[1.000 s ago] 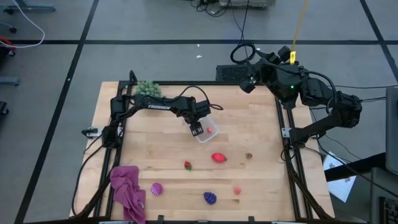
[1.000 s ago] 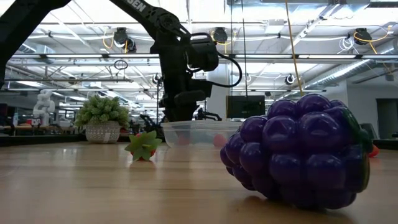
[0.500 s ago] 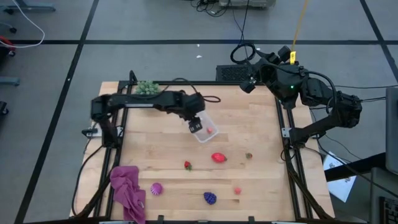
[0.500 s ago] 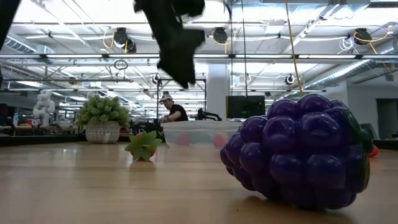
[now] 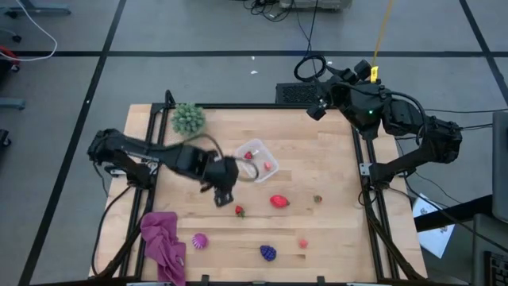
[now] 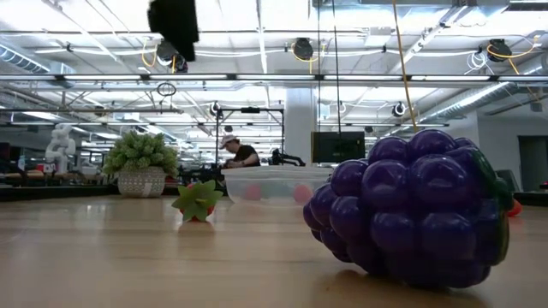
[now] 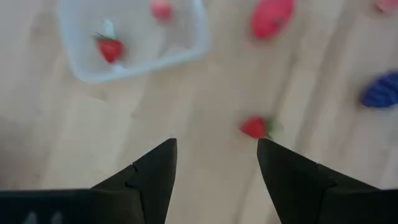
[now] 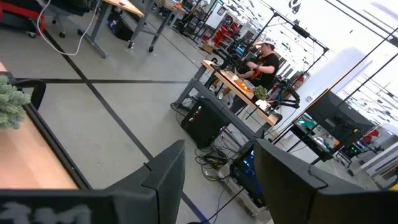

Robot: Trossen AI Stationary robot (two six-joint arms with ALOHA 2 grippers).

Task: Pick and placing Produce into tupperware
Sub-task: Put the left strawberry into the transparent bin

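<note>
The clear tupperware [image 5: 256, 159] stands at mid-table and holds a small strawberry [image 5: 248, 155] and a red piece [image 5: 268, 167]. It also shows in the left wrist view [image 7: 130, 37]. My left gripper [image 5: 224, 195] hangs open and empty above the table, just left of a loose strawberry [image 7: 255, 127]. A red fruit [image 5: 279, 201], a brownish piece [image 5: 317, 199], a pink piece [image 5: 303, 243], a purple berry [image 5: 268, 253] and a magenta piece [image 5: 198, 240] lie on the wood. My right gripper [image 8: 217, 155] is open, off the table's far right corner.
A spiky green plant [image 5: 189, 117] stands at the far left. A magenta cloth [image 5: 163, 246] lies at the near left corner. In the low view the purple berry [image 6: 411, 214] fills the foreground. A person shows in the room behind.
My left gripper has risen from the tupperware and gone toward the table's near edge and a little left, and is now beside the loose strawberry. A small strawberry now shows in the tupperware where the gripper stood.
</note>
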